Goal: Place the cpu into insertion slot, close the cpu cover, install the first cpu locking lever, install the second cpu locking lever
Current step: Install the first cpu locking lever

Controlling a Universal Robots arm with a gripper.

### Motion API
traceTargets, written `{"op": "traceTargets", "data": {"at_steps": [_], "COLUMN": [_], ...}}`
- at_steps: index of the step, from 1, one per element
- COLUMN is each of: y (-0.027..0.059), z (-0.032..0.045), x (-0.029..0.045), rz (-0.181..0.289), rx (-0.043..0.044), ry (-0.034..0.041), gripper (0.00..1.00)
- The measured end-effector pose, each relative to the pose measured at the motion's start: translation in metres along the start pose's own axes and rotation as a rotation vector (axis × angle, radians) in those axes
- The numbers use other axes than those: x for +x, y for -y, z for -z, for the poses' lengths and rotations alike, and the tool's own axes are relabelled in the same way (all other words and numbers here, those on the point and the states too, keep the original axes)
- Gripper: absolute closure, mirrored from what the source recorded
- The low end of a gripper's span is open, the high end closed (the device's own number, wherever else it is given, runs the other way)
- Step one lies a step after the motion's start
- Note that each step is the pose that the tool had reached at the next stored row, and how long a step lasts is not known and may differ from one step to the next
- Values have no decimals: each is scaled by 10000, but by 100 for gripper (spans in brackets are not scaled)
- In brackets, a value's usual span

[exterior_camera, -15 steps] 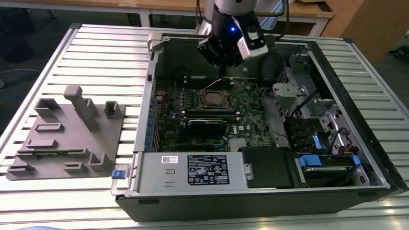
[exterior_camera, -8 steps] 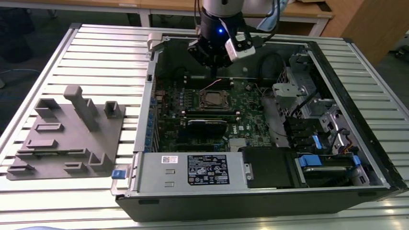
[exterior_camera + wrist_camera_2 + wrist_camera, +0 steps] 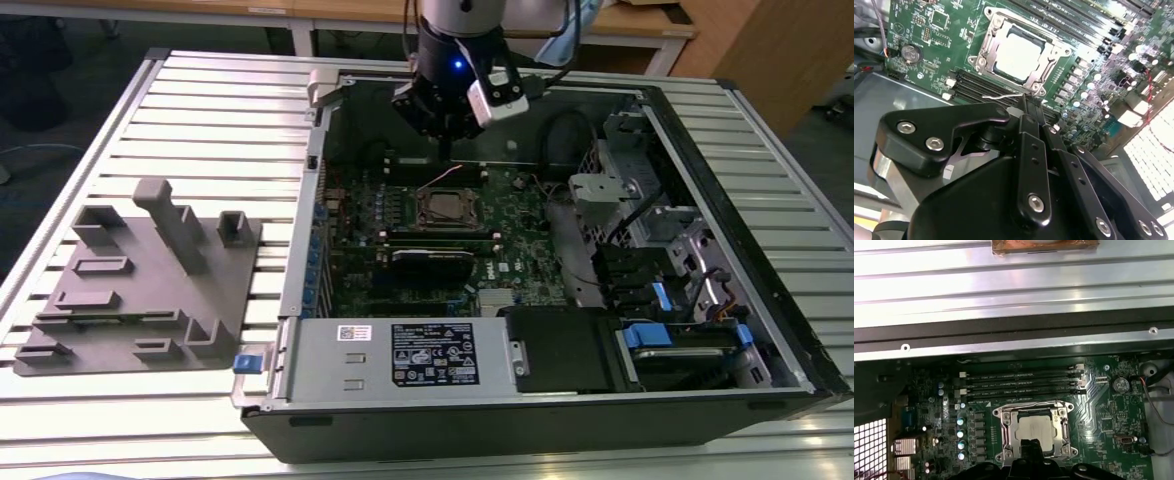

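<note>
The cpu (image 3: 1018, 52) lies flat in the insertion slot (image 3: 447, 208) on the green motherboard, its silver-grey top showing through the window of the cpu cover (image 3: 988, 47). The cover's metal frame lies down over the chip, as the first wrist view also shows for the cpu (image 3: 1035, 429) and cover (image 3: 1006, 432). A thin silver locking lever (image 3: 1001, 95) sticks out free beside the socket's edge. My gripper (image 3: 445, 150) hangs above the socket's far side. Its slim black fingers are pressed together and hold nothing, with the gripper's (image 3: 1031, 102) tips just beside that lever and close over the socket frame in the first wrist view (image 3: 1029, 446).
The open computer case (image 3: 300, 250) lies on a slatted metal table. Black memory slots (image 3: 1021, 382) run beside the socket. A black graphics card (image 3: 430, 262), the power supply (image 3: 400, 355) and drive bays (image 3: 667, 340) surround the board. A grey fixture block (image 3: 140, 275) sits at the exterior view's left.
</note>
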State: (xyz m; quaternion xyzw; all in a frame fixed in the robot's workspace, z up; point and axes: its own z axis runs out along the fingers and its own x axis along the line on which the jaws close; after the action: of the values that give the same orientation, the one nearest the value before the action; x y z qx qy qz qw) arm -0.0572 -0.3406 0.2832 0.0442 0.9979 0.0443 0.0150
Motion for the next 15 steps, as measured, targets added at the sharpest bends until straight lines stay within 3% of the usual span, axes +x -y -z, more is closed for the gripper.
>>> {"op": "traceTargets", "data": {"at_steps": [4,8,12,15], "y": [4,7,13,17], "z": [-43,-66,-106,-129], "x": [7,21,38,49], "rz": [-2,-7,-3,-6], "rx": [-80,-337,-415,-573], "ry": [18,35,85,98], "gripper": [89,89,89,89]}}
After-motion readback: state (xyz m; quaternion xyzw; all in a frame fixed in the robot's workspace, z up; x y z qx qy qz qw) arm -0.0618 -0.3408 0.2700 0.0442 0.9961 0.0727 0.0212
